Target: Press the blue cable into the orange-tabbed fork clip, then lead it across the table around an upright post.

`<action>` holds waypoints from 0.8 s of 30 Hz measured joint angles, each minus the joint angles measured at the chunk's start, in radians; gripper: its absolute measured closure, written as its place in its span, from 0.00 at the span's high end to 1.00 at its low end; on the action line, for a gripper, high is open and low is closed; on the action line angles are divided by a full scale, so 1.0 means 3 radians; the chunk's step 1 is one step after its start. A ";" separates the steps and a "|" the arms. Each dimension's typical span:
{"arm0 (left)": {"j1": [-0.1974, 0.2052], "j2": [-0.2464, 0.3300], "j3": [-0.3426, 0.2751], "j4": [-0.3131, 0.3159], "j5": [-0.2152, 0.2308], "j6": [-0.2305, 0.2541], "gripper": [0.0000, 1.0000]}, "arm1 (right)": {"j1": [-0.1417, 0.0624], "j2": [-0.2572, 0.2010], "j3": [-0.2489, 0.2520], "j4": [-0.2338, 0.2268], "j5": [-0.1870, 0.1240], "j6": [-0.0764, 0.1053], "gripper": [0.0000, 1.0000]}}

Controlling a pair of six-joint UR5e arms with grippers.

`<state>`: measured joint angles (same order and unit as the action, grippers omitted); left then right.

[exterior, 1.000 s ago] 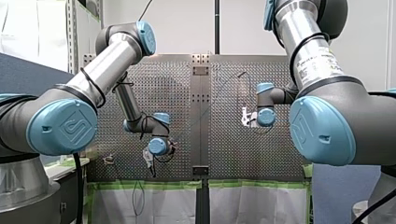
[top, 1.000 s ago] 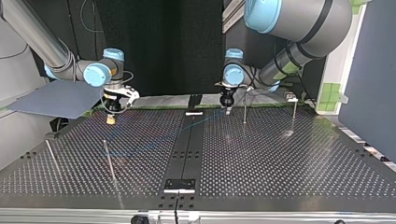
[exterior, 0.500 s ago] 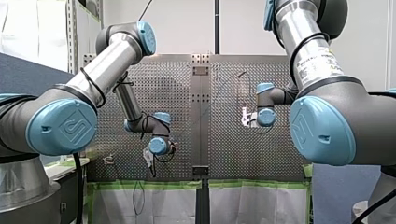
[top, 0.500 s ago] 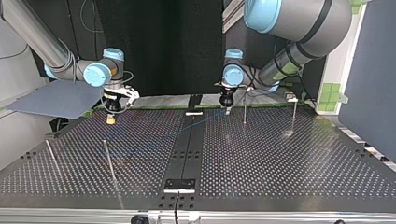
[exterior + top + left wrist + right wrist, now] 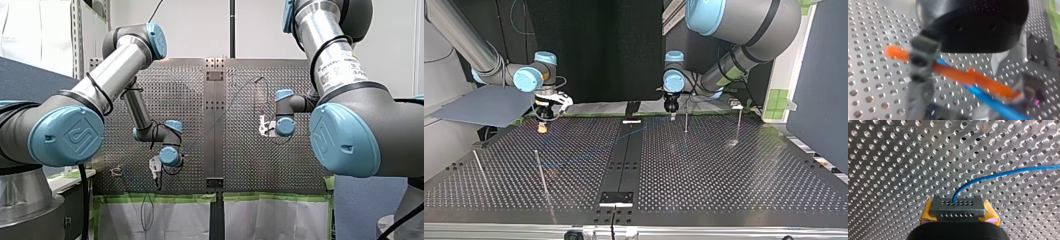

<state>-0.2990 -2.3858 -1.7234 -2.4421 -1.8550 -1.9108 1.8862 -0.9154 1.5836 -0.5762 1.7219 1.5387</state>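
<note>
**Step in hand (est.):** step 1, cable into clip.

**L side.** The L arm [image 5: 117, 62] has its jaws down at the orange-tabbed fork clip [image 5: 960, 74]. The orange tab lies crosswise just under the jaws. The blue cable [image 5: 998, 106] crosses the tab there and runs off to one side over the perforated surface [image 5: 898, 157]. The wrist view is smeared, so it can't be told if the L jaws are apart or together. It also can't be told if the cable is fully seated in the fork.

**R side.** The R arm [image 5: 330, 50] holds the cable's far end. The R jaws are clamped, yellow pads [image 5: 926, 213] either side, on a grey connector block [image 5: 958, 207]. The cable leaves the top of the block, then curves out ahead of the jaws and off to the side, lying low over the surface.

**Progress (est.):** early. Seating is unconfirmed and routing not yet begun. One upright post [image 5: 685, 121] stands just beside the L jaws. Another post [image 5: 540, 171] stands apart from the R jaws.

**Next move calls for:**
1. Confirm the cable sits in the fork slot. If not, press it down w/ the L jaws.
2. Carry the block w/ the R jaws across the surface and lead the cable round a post.
3. Leave slack on the run, since tension at the clip could pull the cable back out.
</note>
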 joint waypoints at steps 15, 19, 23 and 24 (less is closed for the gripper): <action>-0.0007 0.0000 -0.0010 -0.0127 -0.0519 0.0518 1.00 | -0.0024 0.0089 0.0055 -0.0076 -0.0011 -0.0004 0.00; -0.0008 0.0000 -0.0012 -0.0127 -0.0627 0.0611 1.00 | -0.0062 0.0209 0.0057 -0.0081 -0.0008 -0.0004 0.00; -0.0007 0.0000 -0.0012 -0.0129 -0.0656 0.0633 1.00 | -0.0104 0.0313 0.0057 -0.0095 0.0003 -0.0003 0.00; -0.0006 -0.0001 -0.0013 -0.0130 -0.0656 0.0635 1.00 | -0.0113 0.0332 0.0057 -0.0100 0.0005 -0.0002 0.00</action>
<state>-0.3010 -2.3860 -1.7274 -2.4810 -2.0518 -1.7203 1.8524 -0.8158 1.6008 -0.6062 1.7232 1.5381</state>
